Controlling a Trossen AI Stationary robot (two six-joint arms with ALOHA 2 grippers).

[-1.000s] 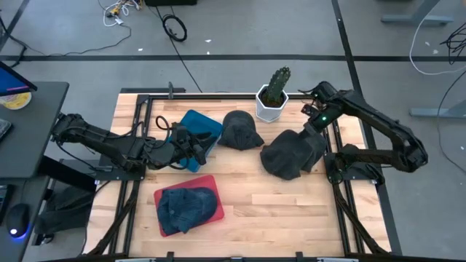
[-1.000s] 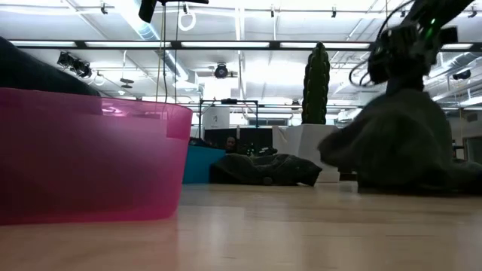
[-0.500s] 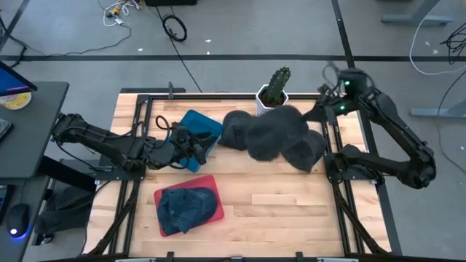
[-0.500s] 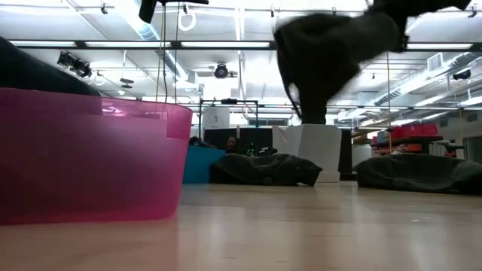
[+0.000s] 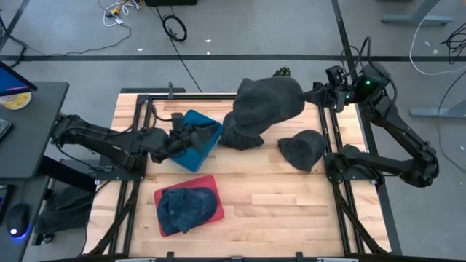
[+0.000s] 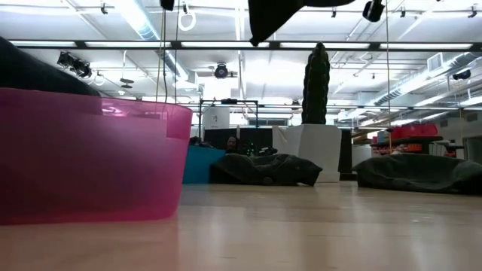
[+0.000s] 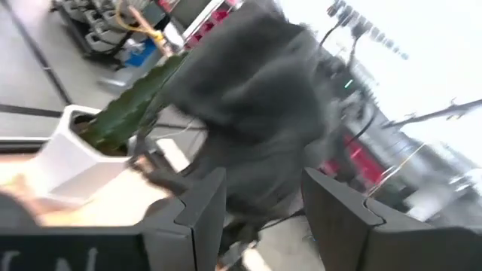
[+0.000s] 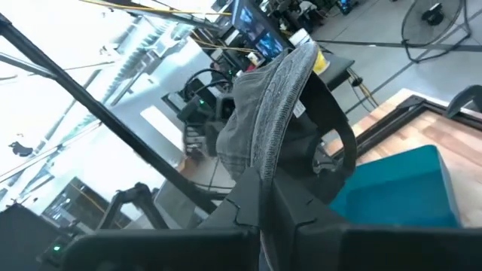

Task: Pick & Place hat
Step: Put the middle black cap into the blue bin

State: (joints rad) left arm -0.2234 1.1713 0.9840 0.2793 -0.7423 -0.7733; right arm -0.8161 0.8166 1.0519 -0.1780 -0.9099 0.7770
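A: Since 1 second back, your right gripper (image 5: 314, 95) has hauled the dark grey hat (image 5: 268, 104) up off the wood, where it sat in a heap beside the other hats, and it now hangs high over the back of the table (image 5: 277, 207), stretched out sideways from the pincer toward the left arm.

B: Is the pincer actually holding it?

A: Yes. In the right wrist view the 2 fingers (image 8: 260, 199) are pressed together on a fold of the hat's fabric, which rises straight out from between them.

B: What lies under it?

A: Below the hanging cloth sits a black hat (image 5: 240, 134) on the wood, and nearer the right arm's base another dark hat (image 5: 303, 149) lies flat. Beyond the carried hat, away from the pincer, you see the teal bin (image 5: 200, 138).

B: And your left gripper (image 5: 191, 135)?

A: It waits at the teal bin, its fingers (image 7: 197, 218) spread halfway with nothing between them. Near that arm the pink bin (image 5: 216, 182) holds a blue hat (image 5: 186, 207).
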